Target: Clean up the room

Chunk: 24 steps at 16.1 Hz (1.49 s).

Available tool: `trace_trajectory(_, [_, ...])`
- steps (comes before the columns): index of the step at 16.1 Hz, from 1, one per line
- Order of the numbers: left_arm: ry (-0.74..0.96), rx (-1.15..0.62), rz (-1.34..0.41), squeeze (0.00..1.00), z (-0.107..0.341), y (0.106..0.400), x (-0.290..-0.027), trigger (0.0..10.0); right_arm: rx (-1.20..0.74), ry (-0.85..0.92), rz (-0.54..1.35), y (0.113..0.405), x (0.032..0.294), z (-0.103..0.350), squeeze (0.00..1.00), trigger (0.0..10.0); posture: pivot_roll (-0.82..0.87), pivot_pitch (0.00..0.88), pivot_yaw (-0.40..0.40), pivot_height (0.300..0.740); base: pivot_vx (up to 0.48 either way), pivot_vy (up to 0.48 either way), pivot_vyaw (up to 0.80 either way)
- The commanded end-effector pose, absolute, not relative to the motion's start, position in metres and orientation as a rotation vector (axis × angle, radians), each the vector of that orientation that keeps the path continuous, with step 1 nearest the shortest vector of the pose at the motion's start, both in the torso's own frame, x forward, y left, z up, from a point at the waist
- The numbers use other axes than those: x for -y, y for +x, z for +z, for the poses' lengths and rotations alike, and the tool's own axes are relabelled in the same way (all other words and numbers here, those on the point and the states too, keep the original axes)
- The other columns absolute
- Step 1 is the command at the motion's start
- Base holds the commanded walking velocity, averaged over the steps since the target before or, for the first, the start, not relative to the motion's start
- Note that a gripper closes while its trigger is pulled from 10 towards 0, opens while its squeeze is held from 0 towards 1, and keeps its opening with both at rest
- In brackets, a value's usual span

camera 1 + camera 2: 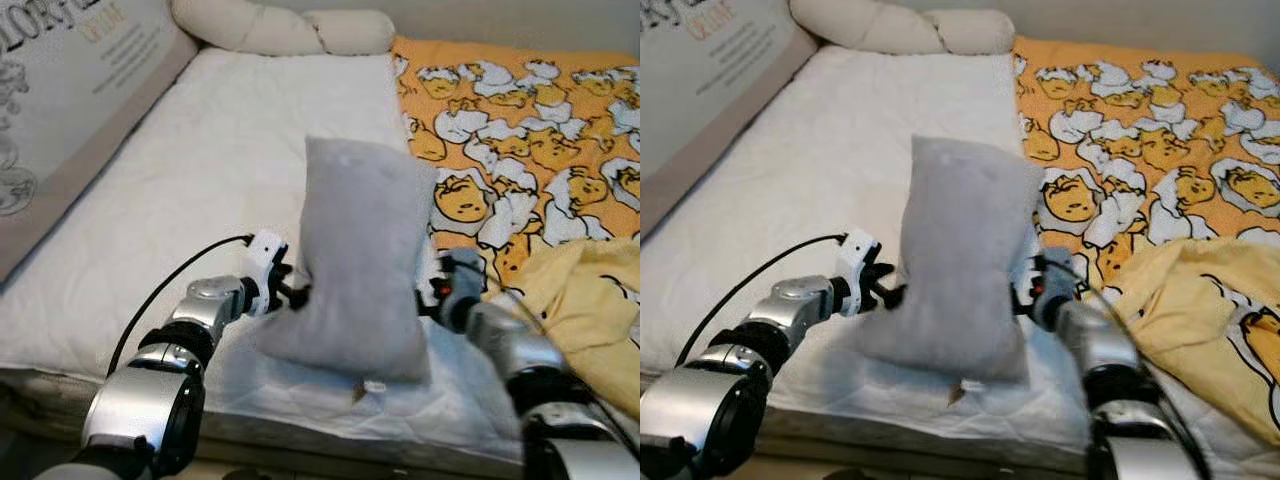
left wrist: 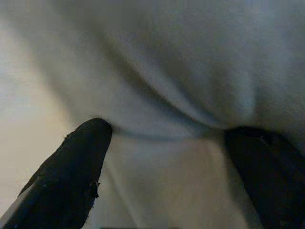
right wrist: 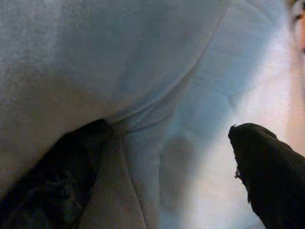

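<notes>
Both grippers' tips behind grey pillow (image 1: 360, 260)

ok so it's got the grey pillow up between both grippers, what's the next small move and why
Probably carry the grey pillow forward toward the cream pillows at the head of the white mattress. The left gripper and right gripper press its lower sides, holding it tilted back over the mattress.

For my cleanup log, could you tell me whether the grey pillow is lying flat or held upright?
Neither quite: the grey pillow is held tilted above the white mattress, pressed between the left gripper and right gripper.
</notes>
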<state>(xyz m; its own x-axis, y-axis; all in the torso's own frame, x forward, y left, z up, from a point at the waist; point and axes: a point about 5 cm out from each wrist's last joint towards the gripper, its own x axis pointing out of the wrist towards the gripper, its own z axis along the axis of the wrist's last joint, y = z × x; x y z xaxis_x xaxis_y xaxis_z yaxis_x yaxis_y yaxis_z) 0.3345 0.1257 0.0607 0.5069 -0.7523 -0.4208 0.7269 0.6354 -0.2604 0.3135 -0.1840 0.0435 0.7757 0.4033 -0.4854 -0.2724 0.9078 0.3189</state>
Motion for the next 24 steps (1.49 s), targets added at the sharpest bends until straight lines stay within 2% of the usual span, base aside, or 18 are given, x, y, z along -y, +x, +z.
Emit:
trace_trajectory(1, [-0.096,-0.516,-1.041,0.00,0.068,0.331,-0.116,10.0,-0.553,0.295,0.486,0.314,0.173,0.056,0.00,10.0,-0.06,0.000,-0.003,0.740,0.000,0.000,0.00])
trace_trajectory(4, [-0.073,-0.428,-1.192,0.00,0.087,0.326,-0.119,10.0,-0.532,0.313,0.535,0.307,0.186,0.074,0.00,10.0,-0.05,0.000,-0.007,0.740,0.000,0.000,0.00])
trace_trajectory(6, [-0.032,-0.411,-1.230,0.00,0.090,0.321,-0.122,10.0,-0.562,0.306,0.529,0.299,0.189,0.074,0.00,10.0,-0.05,0.000,-0.015,0.740,0.000,0.000,0.00])
trace_trajectory(7, [0.019,-0.436,-1.220,0.00,0.084,0.318,-0.126,10.0,-0.577,0.303,0.543,0.293,0.186,0.070,0.00,10.0,-0.05,0.000,-0.016,0.740,0.000,0.000,0.00])
trace_trajectory(8, [0.141,-0.501,-1.207,0.00,0.070,0.311,-0.139,10.0,-0.606,0.279,0.518,0.285,0.187,0.059,0.00,10.0,-0.05,0.000,-0.013,0.740,0.000,0.000,0.00])
trace_trajectory(9, [0.172,-0.560,-1.171,0.00,0.061,0.306,-0.151,10.0,-0.624,0.274,0.421,0.282,0.197,0.049,1.00,10.0,-0.05,0.000,-0.012,0.740,0.000,0.000,0.00])
trace_trajectory(10, [0.153,-0.577,-1.151,0.31,0.059,0.306,-0.156,10.0,-0.624,0.288,0.378,0.281,0.203,0.046,1.00,10.0,-0.05,0.000,-0.010,0.740,0.000,0.000,0.00])
trace_trajectory(11, [0.108,-0.584,-1.111,0.76,0.061,0.305,-0.163,10.0,-0.637,0.307,0.318,0.278,0.212,0.042,1.00,10.0,-0.05,0.000,-0.005,0.740,0.000,0.000,0.00])
trace_trajectory(12, [0.030,-0.564,-1.023,1.00,0.065,0.309,-0.174,10.0,-0.618,0.341,0.277,0.276,0.222,0.041,1.00,10.0,-0.06,0.000,0.003,0.740,0.000,0.000,0.00])
trace_trajectory(14, [-0.177,-0.498,-0.852,1.00,0.071,0.321,-0.190,10.0,-0.554,0.408,0.228,0.282,0.232,0.041,1.00,10.0,-0.06,0.000,0.006,0.740,0.000,0.000,0.00])
trace_trajectory(15, [-0.312,-0.462,-0.819,1.00,0.074,0.324,-0.190,10.0,-0.531,0.428,0.228,0.286,0.233,0.042,1.00,10.0,-0.06,0.000,0.006,0.740,0.000,0.000,0.00])
trace_trajectory(19, [-0.640,-0.390,-0.691,1.00,0.067,0.326,-0.182,10.0,-0.489,0.575,0.294,0.295,0.227,0.046,1.00,10.0,-0.06,0.000,0.007,0.740,0.000,0.000,0.00])
trace_trajectory(21, [-0.732,-0.423,-0.707,1.00,0.057,0.321,-0.167,10.0,-0.501,0.681,0.357,0.295,0.216,0.042,1.00,10.0,-0.07,0.000,0.010,0.740,0.000,0.000,0.00])
trace_trajectory(22, [-0.732,-0.423,-0.707,1.00,0.057,0.321,-0.167,10.0,-0.501,0.681,0.357,0.295,0.216,0.042,1.00,10.0,-0.07,0.000,0.010,0.740,0.000,0.000,0.00])
trace_trajectory(24, [-0.721,-0.519,-0.763,1.00,0.043,0.311,-0.151,10.0,-0.525,0.725,0.450,0.292,0.202,0.037,1.00,10.0,-0.08,0.000,0.013,0.740,0.000,0.000,0.00])
